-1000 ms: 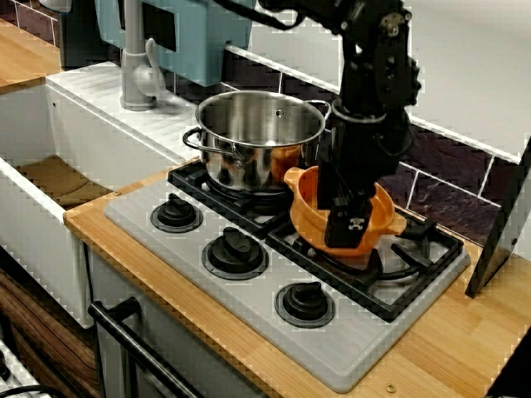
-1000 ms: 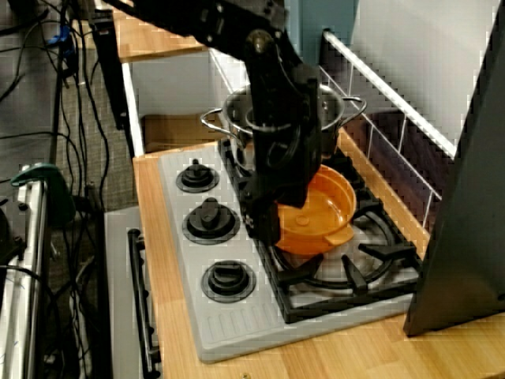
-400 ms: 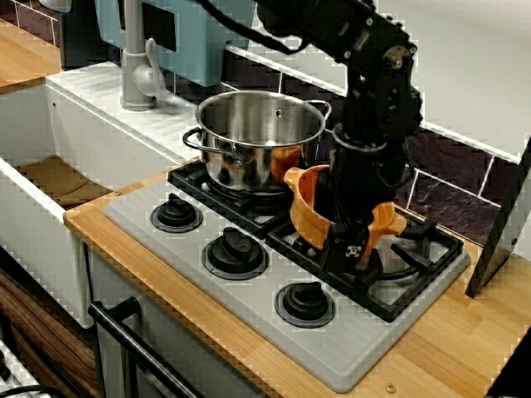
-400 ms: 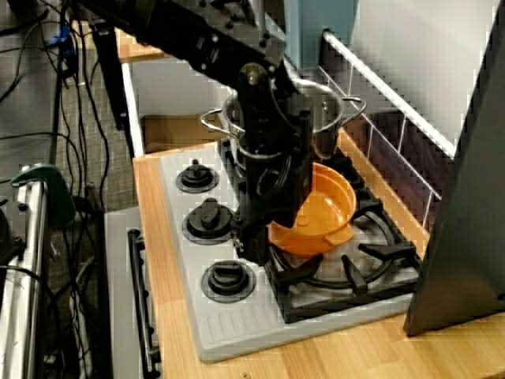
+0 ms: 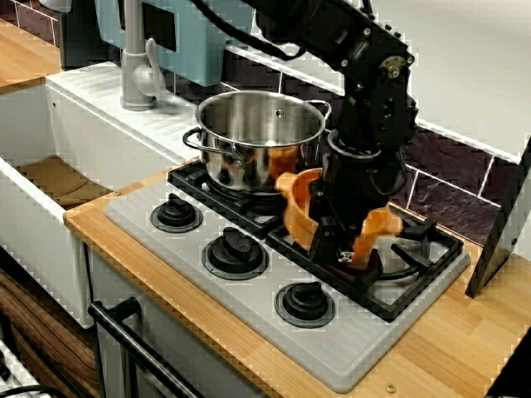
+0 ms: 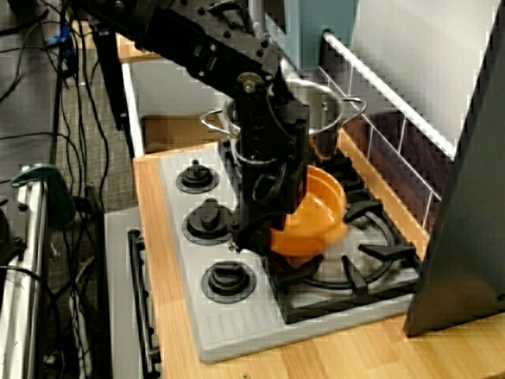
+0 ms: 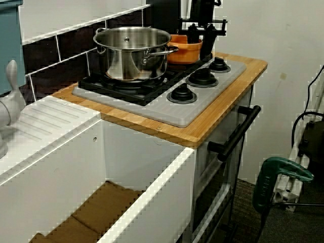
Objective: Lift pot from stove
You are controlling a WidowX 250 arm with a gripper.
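front view, count: one small round orange plastic pot [image 5: 300,207], one taller shiny stainless-steel pot [image 5: 260,138], three round black knobs [image 5: 238,251] in a row, two black burner grates [image 5: 397,274], all on one grey ribbed toy stove [image 5: 348,344] set in a wooden counter [image 5: 431,348].

front view, pot vs hand: the black robot gripper [image 5: 342,245] comes down from the top centre of the frame right into the orange pot. Pot is about level, over the right-hand grate. Fingers look clamped on the pot's near wall, though the arm covers the contact.

front view, room: steel pot sits just left of the orange one, nearly touching. A dark slanted panel [image 5: 502,224] stands at the right edge, tiled wall behind.

side view, count: same single orange pot [image 6: 316,217], steel pot [image 6: 331,118], three knobs [image 6: 210,219].

side view, pot vs hand: gripper [image 6: 256,237] sits at the pot's left rim, centre of frame, one finger inside and one outside as far as I can tell. Pot is about level, its underside close over the grate.

side view, room: open grate to the lower right of the pot, knobs just left of the gripper.

view from the sink end, count: one orange pot [image 7: 185,48] peeking out behind the steel pot [image 7: 132,50], three knobs [image 7: 203,77], one white sink [image 7: 126,202] in the lower left.

view from the sink end, pot vs hand: gripper [image 7: 202,35] at top centre, right at the pot's right side; can't make out the jaws here.
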